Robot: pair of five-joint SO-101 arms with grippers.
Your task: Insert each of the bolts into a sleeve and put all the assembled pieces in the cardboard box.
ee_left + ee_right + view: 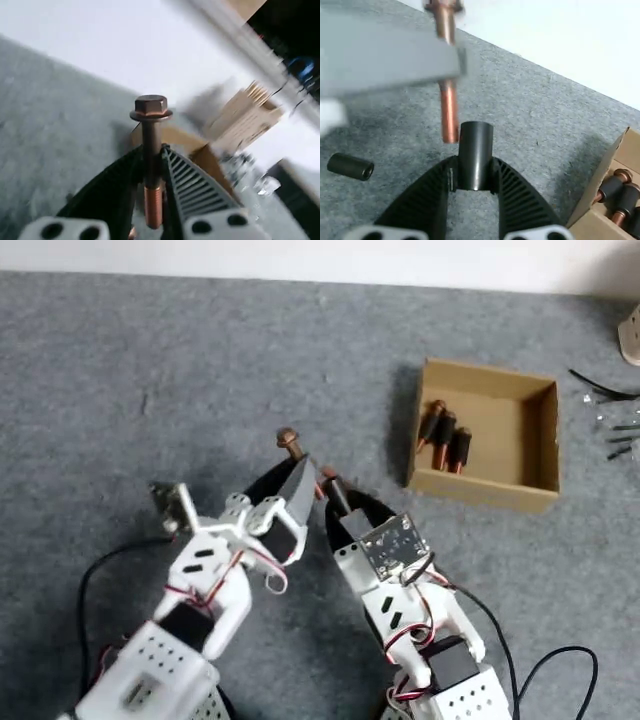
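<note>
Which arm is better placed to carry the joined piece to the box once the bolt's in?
Right, probably. The right hand grips the sleeve and sits nearer the cardboard box; the left hand, holding the bolt, is on its far side.

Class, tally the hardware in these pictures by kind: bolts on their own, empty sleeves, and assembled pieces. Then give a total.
Bolts on their own: 2
Empty sleeves: 2
Assembled pieces in the cardboard box: 3
Total: 7
</note>
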